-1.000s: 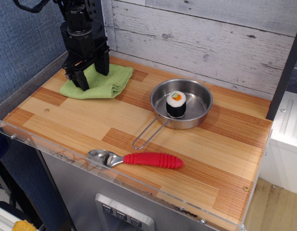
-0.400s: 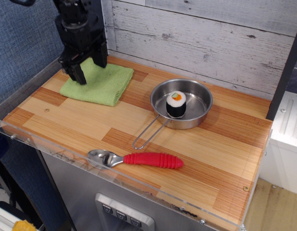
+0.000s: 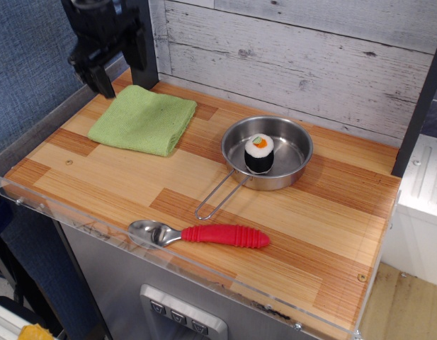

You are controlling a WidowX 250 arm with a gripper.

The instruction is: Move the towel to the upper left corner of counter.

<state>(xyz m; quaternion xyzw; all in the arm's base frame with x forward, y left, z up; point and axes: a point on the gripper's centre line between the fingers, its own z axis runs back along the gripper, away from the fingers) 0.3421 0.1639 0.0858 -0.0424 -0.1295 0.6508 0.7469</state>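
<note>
Towel, lying flat on the bench left of the pan, looks light, soft and limp, best pinched at a folded edge; hand hangs above it, fingers spread, empty.

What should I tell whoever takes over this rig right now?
Gripper: open, empty, raised above the counter's back left corner, clear of the towel.
Towel: lying flat at the upper left corner of the counter, released.
Pan with the sushi roll and the spoon sit apart from it.
Done: the towel looks placed.
Left: probably only pulling the arm away.
</note>
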